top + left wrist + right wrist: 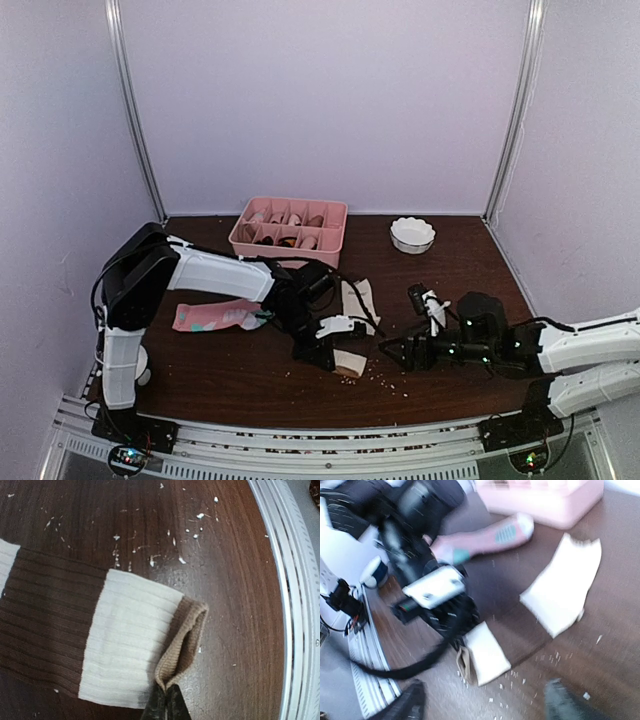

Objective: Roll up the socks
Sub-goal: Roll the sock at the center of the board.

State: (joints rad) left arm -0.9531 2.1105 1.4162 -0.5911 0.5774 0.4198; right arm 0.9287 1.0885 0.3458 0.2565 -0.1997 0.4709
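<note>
Nearest the edge, the left jaws are pinching shut on the tan cuff of the cream sock (130,640), which is lying flat on the bench (460,290) among pale crumbs (150,560). The right jaws are standing apart, gripping nothing, just beside that end. The left wrist view is showing the pinch up close; the right wrist view and the top view are showing it too. Farther back, the pink sock (215,318) is lying partly under that arm, with a pink tray (337,232) and white bowl (412,235) beyond.

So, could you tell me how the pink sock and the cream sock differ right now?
The pink sock has teal patches; the cream sock has brown bands. The pink sock lies free, while the cream sock's cuff is pinched by the left gripper. Both lie unrolled.
</note>
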